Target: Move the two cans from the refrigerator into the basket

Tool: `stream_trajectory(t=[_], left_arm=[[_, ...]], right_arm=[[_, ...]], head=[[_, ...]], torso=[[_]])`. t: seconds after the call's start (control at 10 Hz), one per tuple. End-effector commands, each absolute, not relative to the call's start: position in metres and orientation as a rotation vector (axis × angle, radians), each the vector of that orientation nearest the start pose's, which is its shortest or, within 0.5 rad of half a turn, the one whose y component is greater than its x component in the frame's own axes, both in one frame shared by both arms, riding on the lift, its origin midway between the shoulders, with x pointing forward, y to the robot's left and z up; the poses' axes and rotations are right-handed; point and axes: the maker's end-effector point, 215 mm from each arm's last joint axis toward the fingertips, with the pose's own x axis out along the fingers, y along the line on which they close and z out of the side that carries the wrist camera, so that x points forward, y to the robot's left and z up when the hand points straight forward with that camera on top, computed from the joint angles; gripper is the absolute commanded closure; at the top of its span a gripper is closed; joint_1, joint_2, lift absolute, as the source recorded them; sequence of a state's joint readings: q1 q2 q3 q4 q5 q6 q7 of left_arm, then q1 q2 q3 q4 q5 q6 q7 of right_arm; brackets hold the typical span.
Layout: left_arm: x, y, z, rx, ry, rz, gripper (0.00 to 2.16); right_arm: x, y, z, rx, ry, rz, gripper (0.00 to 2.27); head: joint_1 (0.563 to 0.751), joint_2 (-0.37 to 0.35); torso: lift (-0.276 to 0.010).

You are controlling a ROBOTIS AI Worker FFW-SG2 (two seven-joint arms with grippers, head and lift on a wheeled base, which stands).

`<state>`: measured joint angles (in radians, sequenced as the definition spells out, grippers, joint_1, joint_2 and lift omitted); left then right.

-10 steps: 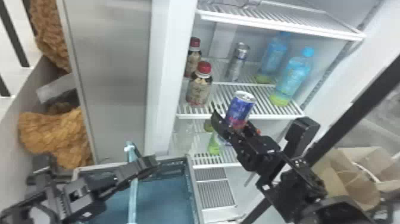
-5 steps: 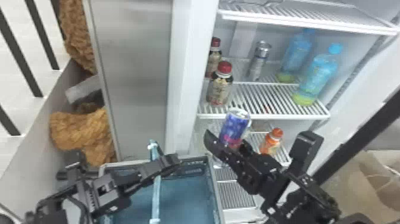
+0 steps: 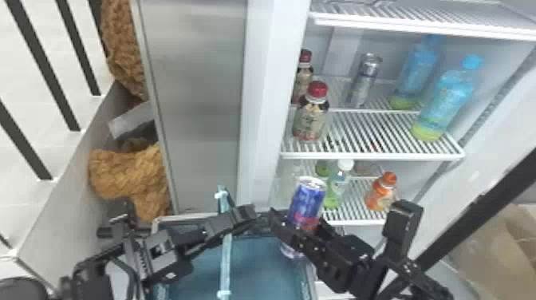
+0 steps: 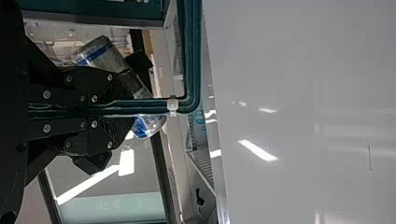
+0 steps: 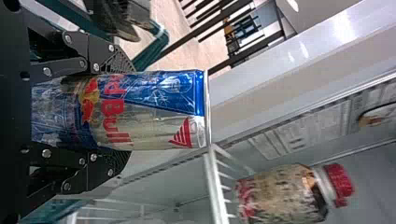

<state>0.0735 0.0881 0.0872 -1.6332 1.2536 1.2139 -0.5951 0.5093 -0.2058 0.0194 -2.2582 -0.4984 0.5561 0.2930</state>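
Head view: your right gripper (image 3: 298, 224) has its fingers clamped around the blue-and-silver can (image 3: 308, 201), which it holds slightly tilted at the refrigerator side of the basket (image 3: 263, 267). You have your left gripper (image 3: 247, 217) closed on the basket's handle (image 3: 225, 255). Beyond the basket, up on a refrigerator shelf (image 3: 371, 154), you see 1 silver can (image 3: 363, 81) standing between 2 red-capped bottles (image 3: 311, 119) and 2 blue bottles (image 3: 448, 99). Lower, but also beyond the basket, stands 1 orange bottle (image 3: 381, 193).
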Motion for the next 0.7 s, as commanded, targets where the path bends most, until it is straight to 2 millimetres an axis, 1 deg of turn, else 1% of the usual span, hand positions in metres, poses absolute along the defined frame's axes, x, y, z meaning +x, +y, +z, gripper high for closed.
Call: stream_trajectory(t=[0.0,0.2,0.3,0.4,0.5,0.6], left_arm=[[0.385,0.013,-0.333,-1.360,0.707,-1.111,1.19],[0.384,0.012,-0.334,-1.360,0.713,-1.112,1.19],[0.384,0.011,-0.334,-1.360,0.714,-1.113,1.19],[0.384,0.011,-0.335,-1.360,0.716,-1.111,1.19],[0.384,0.011,-0.334,-1.359,0.716,-1.114,1.19],[0.384,0.011,-0.334,-1.359,0.716,-1.114,1.19]], right_arm=[[0.388,-0.106,-0.370,0.350,0.397,0.555,1.26],[0.384,-0.098,-0.383,0.363,0.427,0.582,1.20],[0.381,-0.093,-0.388,0.371,0.441,0.597,1.09],[0.380,-0.092,-0.394,0.377,0.455,0.607,0.86],[0.380,-0.091,-0.400,0.380,0.470,0.613,0.55],[0.379,-0.091,-0.402,0.389,0.474,0.614,0.36]], head=[[0.695,-0.143],[0.695,-0.138],[0.695,-0.132],[0.695,-0.126],[0.695,-0.121],[0.695,-0.120]], torso=[[-0.031],[-0.031],[-0.031],[-0.031],[-0.031],[-0.031]])
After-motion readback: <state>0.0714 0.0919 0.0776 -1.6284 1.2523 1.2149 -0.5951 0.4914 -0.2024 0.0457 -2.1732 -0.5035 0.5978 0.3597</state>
